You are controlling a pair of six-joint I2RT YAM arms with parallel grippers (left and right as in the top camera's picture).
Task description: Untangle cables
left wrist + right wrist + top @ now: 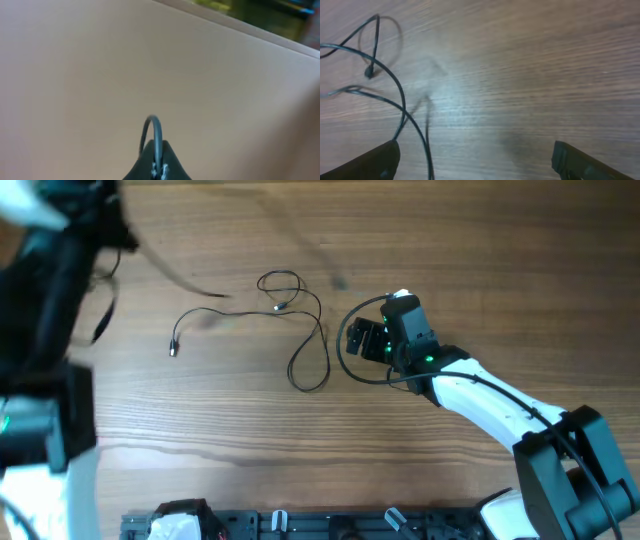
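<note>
Thin black cables lie loose on the wooden table. One cable [325, 340] curls into a small loop, then runs down to a second bend just left of my right gripper [358, 338]. The same cable ends in a tiny plug [175, 348] at the left. My right gripper [475, 156] is open just above the wood; a cable [403, 105] runs past its left finger [370, 162], nothing held. My left gripper [159, 150] is raised high and shut on a thin cable [159, 135] that arches out of its tips. A blurred strand [180, 278] rises toward the left arm [60, 270].
The left arm looms large and blurred at the overhead view's left edge. A black rail [330, 525] with fixtures runs along the table's near edge. The right arm's own thicker black cable [345, 365] loops beside its gripper.
</note>
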